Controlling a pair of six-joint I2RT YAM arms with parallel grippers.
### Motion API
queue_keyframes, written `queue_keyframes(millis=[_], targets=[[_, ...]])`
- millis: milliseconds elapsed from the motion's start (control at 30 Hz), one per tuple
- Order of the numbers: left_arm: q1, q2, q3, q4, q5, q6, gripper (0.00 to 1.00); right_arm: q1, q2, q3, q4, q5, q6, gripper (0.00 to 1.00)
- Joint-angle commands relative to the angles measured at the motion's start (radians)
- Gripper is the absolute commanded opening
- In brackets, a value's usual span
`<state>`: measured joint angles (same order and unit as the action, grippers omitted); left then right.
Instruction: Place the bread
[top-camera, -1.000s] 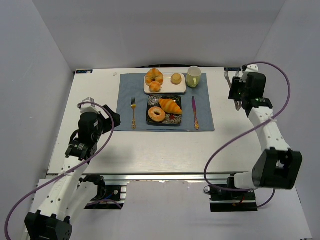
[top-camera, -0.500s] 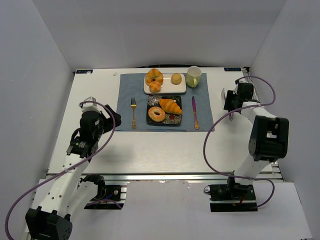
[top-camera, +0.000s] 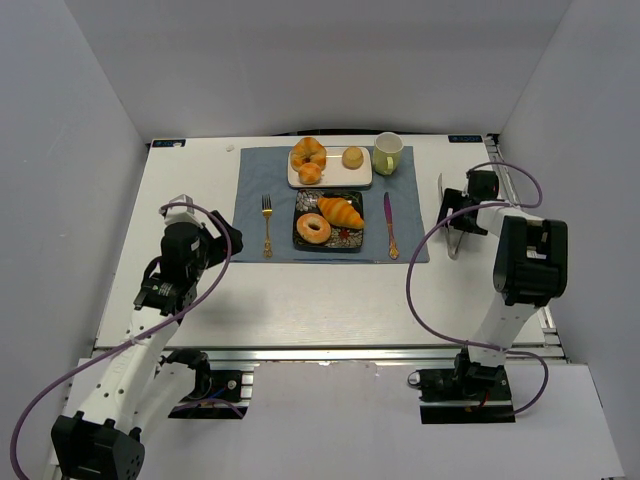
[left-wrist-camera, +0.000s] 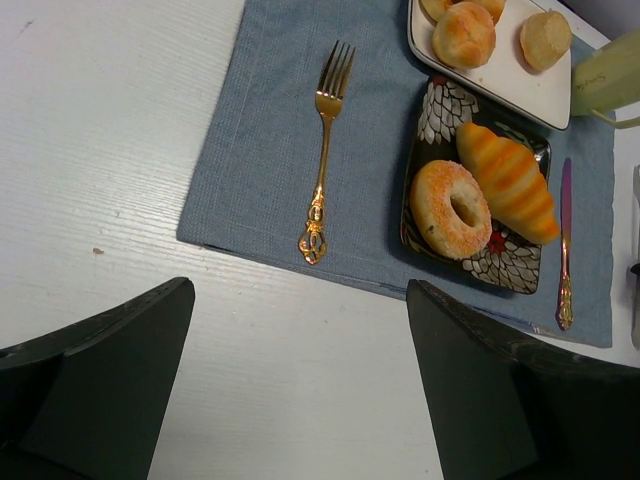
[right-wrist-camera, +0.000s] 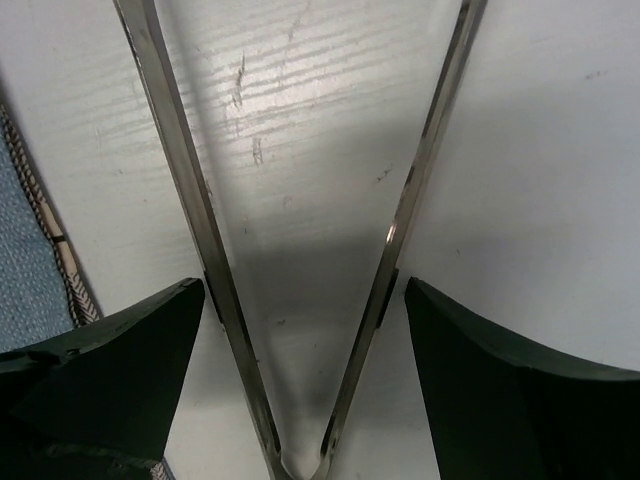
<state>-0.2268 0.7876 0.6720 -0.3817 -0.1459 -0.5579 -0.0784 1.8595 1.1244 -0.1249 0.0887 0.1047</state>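
Right gripper (right-wrist-camera: 300, 292) released, spread wide astride the tongs (right-wrist-camera: 205, 260) lying on the table (top-camera: 300, 300) beside the placemat (left-wrist-camera: 270, 170), left gripper (left-wrist-camera: 300, 305) slack and empty, croissant (left-wrist-camera: 510, 180) beside the donut (left-wrist-camera: 452, 208) on the dark plate (left-wrist-camera: 500, 268), so I'd lift straight up, pads clear of the tong arms

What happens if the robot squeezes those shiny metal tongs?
The tongs look like thin metal strips joined at one end, so they'd probably flex shut and spring back. Smooth and shiny, they may slip in a grip. Being flat strips, they probably won't roll.
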Motion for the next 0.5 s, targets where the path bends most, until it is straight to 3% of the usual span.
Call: queue_keyframes(millis=[0,200,467], targets=[[-0.006,-0.007,0.009,-0.005,-0.001,0.009,0.98,-0.006,-0.078,0.038,-0.062,0.029,0.026,0.89],[-0.005,-0.008,0.061,-0.052,-0.026,0.015,0.98,-0.004,-0.439,-0.011,-0.208,0.048,0.142,0.89],[-0.008,0.004,0.150,-0.169,-0.040,0.021,0.98,0.000,-0.889,-0.475,-0.105,-0.250,0.193,0.89]])
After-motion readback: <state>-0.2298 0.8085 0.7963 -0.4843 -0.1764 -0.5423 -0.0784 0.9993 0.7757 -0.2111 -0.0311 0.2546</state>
